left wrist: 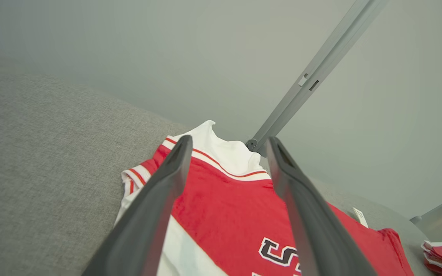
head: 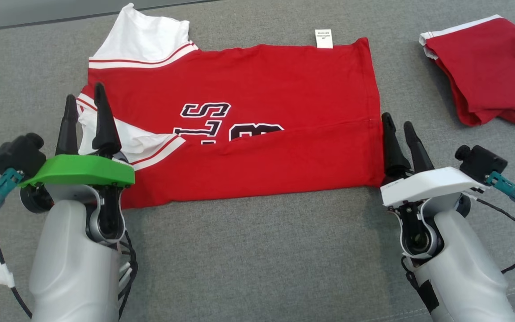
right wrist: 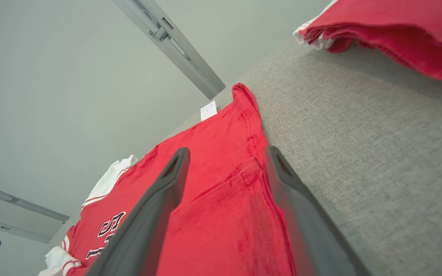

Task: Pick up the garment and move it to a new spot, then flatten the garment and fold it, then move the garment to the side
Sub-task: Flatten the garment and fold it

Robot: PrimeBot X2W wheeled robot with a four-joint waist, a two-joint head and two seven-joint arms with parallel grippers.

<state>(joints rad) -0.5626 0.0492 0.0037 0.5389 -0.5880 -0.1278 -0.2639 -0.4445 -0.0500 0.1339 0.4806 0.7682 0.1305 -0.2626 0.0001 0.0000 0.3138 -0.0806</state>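
Here, left hand (head: 85,91) spread over garment (head: 262,89), empty; right hand (head: 397,120) spread, empty.

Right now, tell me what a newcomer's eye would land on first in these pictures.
A red jersey with white sleeves and black lettering lies spread across the middle of the grey surface, its near edge folded up over the letters. The left hand, under a green cover, stands open at the sleeve end; the right hand, under a white cover, open at the hem end. A folded red garment lies at the far right.
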